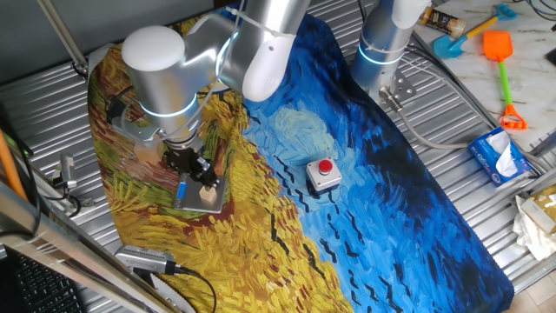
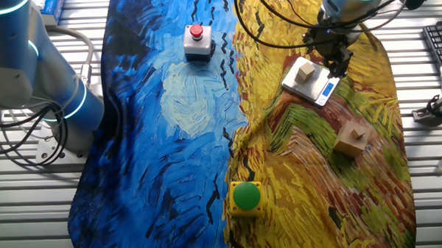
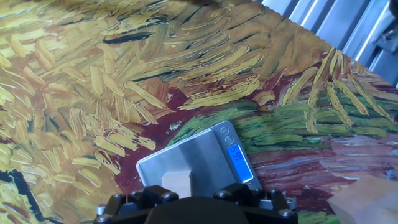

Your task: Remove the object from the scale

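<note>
Slatted metal table (image 2: 173, 236), and a painted cloth (image 2: 170, 140) covers most of it, blue on 1 half, yellow on the other. On the yellow sits the scale (image 2: 310, 82), and well apart from it a tan block (image 2: 351, 140). Grey box with a red button (image 2: 197, 42) on the blue. Green button (image 2: 246, 197) near the cloth's edge. Off the cloth, a tissue pack (image 1: 501, 156) on the bare slats.

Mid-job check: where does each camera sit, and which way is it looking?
One fixed view: high, facing the red-button box; arm covers green button.
Other fixed view: high on the opposite side, green button nearest; end effector beside scale.
Hand view: on the wrist, looking down; end effector base, cube.
All three show scale and cube.
</note>
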{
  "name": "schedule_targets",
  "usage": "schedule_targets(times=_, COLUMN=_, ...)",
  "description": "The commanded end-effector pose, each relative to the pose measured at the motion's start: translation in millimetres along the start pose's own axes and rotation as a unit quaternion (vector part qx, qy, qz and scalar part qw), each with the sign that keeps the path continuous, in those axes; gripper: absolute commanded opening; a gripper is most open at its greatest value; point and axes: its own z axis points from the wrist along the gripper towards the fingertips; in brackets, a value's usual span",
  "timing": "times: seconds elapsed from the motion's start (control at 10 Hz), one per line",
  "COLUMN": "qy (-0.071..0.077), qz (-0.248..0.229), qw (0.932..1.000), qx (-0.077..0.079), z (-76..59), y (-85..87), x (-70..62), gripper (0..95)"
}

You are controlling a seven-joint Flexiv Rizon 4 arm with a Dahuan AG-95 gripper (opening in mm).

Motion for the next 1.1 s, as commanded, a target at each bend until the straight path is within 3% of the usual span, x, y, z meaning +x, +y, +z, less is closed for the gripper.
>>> schedule_targets(times=0.1, qy=0.001, qz=0.0, qw=1.0, qx=0.001, z=-0.5, y=0.0, x=0.4, gripper=76.0)
schedule_targets(times=0.6, qy=0.002, qz=-0.003, qw=1.0, qx=-0.002, z=-0.6, y=-0.6, x=0.5, gripper=76.0)
schedule_targets(times=0.7, qy=0.003, qz=-0.01, qw=0.9999, qx=-0.003, z=-0.6, y=-0.6, x=0.5, gripper=57.0)
schedule_targets(times=1.1, qy=0.008, qz=-0.028, qw=0.9995, qx=-0.01, z=-0.6, y=-0.6, x=0.5, gripper=57.0)
